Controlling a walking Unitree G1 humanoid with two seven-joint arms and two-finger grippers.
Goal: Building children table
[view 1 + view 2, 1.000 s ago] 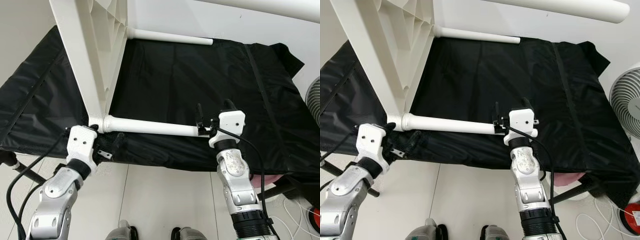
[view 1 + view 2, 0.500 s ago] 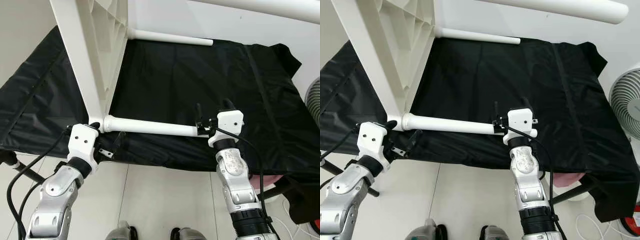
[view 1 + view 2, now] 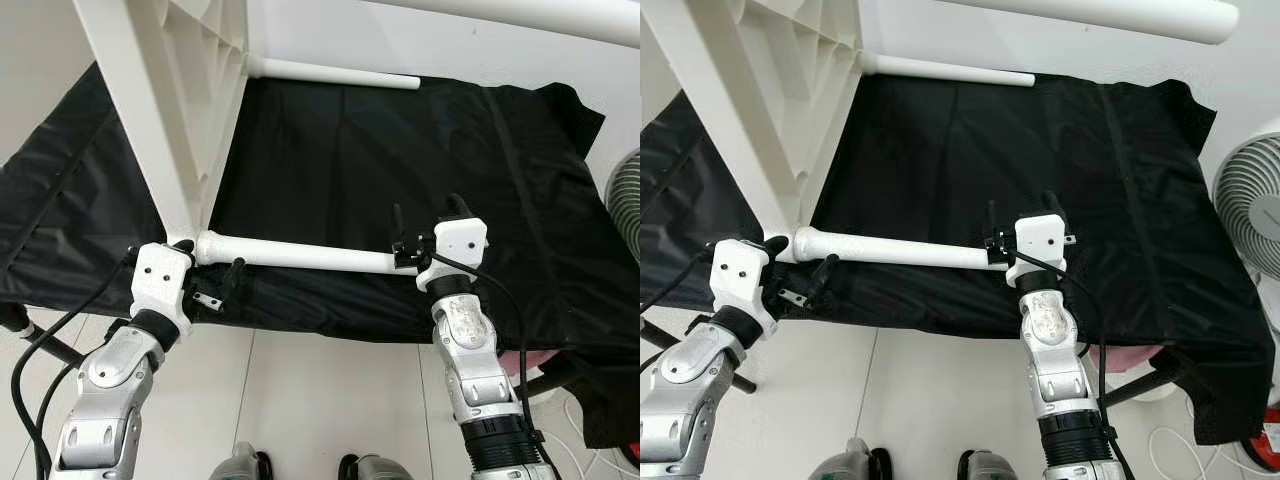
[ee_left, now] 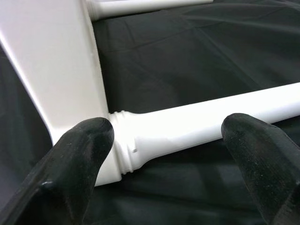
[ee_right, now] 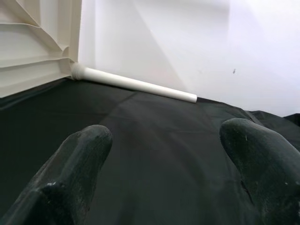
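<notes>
Spreading its two fingers wide, my left tool point(image 4: 164, 154) straddles the threaded base of the near table leg point(image 3: 300, 255) where it joins the white tabletop point(image 3: 170, 110), gripping nothing. My right tool point(image 3: 425, 230) sits at that leg's free end, fingers likewise released. Tabletop stands on edge on a black cloth point(image 3: 400, 160) covering the desk; a second leg point(image 3: 335, 74) juts out behind. A fan point(image 3: 1250, 215) stands to the right.

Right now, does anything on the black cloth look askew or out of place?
Yes. The white tabletop stands on its edge on the black cloth, so its legs stick out sideways. The near leg lies level between the left gripper and the right gripper, both open.
</notes>
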